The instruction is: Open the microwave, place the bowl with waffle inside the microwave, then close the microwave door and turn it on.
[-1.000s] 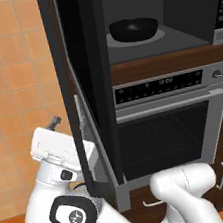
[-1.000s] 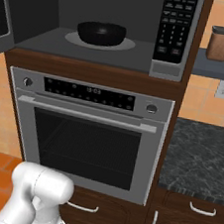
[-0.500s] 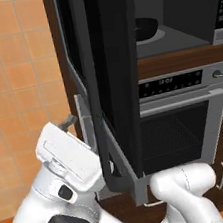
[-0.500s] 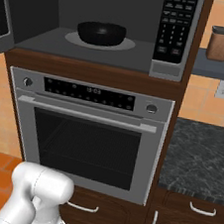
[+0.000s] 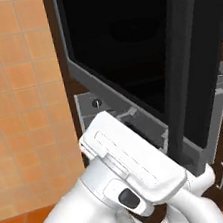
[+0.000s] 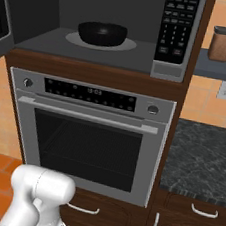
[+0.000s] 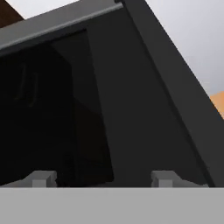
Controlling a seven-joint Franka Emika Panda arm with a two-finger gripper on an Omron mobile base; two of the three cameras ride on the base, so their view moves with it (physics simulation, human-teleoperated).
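The microwave door (image 5: pixel 127 65) stood swung partly open at the left. The bowl (image 6: pixel 101 34) sat inside the microwave (image 6: pixel 121 30). The tool (image 7: pixel 103 179) faced the dark door panel, released, grasping nothing.

The microwave (image 6: pixel 111 26) stands open, with the bowl (image 6: pixel 102 34) resting on the round plate (image 6: pixel 129 45) inside its cavity. Below it sits the steel oven (image 6: pixel 87 132), and right of that a dark counter (image 6: pixel 200 157) under a shelf holding a brown jar (image 6: pixel 223 44).
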